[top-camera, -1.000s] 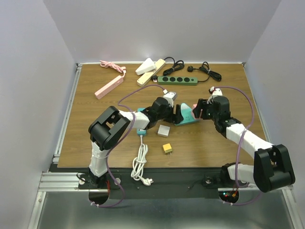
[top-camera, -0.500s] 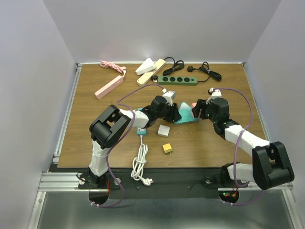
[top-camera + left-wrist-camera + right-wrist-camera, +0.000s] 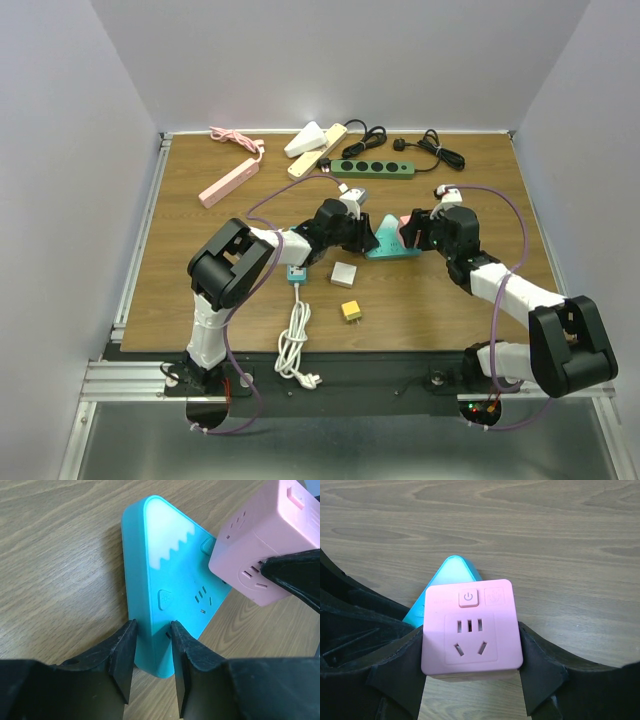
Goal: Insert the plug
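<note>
A teal triangular socket block (image 3: 386,243) lies on the wooden table (image 3: 157,253) at mid-table, with its socket face (image 3: 172,570) showing in the left wrist view. My left gripper (image 3: 366,232) is shut on its near corner, a finger pressed on each side (image 3: 152,647). The plug is a pink cube adapter (image 3: 471,627) with a power button and socket holes on the face that shows. My right gripper (image 3: 471,647) is shut on it, holding it just above the teal block's far end (image 3: 451,569). The pink cube (image 3: 260,545) hovers over the block's sockets; its prongs are hidden.
A green power strip (image 3: 372,169), cream strips (image 3: 318,148), a pink strip (image 3: 229,183) and black cables (image 3: 435,150) lie at the back. A grey cube (image 3: 344,275), yellow cube (image 3: 351,311), small teal adapter (image 3: 296,272) and white cord (image 3: 295,340) sit in front.
My left gripper's fingers have come together onto the teal block's corner. The right arm has carried the pink cube a little left, closer over the block.
</note>
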You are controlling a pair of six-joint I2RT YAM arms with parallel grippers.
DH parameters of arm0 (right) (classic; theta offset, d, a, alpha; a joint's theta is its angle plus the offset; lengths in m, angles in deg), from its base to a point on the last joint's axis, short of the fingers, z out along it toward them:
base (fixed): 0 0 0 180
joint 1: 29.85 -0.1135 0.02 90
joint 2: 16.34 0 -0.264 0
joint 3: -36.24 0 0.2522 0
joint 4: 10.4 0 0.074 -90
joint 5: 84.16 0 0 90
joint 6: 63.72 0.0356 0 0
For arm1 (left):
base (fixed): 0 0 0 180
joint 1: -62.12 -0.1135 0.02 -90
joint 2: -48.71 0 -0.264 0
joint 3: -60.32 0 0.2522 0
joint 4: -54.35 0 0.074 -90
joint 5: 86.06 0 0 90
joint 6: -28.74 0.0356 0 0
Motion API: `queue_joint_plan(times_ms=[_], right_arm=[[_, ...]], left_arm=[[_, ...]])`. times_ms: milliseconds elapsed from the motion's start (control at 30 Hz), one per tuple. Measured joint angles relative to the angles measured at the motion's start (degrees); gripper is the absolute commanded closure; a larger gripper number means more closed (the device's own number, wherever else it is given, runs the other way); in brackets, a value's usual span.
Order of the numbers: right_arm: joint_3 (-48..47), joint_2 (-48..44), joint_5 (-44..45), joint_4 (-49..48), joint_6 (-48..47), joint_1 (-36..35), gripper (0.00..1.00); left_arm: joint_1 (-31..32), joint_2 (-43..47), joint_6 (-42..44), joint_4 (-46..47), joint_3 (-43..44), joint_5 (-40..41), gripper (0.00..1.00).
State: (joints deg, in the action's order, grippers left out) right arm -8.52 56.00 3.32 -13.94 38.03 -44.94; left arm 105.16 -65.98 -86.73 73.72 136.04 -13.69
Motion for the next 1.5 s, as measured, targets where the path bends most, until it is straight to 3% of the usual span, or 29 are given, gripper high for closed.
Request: queue_joint_plan(times_ms=[1500], right_arm=[[1.9, -1.4, 8.0, 0.2, 0.7, -2.3, 0.99]], left_arm=[[-1.1, 0.0, -0.5, 0.0, 0.0, -1.7, 0.59]])
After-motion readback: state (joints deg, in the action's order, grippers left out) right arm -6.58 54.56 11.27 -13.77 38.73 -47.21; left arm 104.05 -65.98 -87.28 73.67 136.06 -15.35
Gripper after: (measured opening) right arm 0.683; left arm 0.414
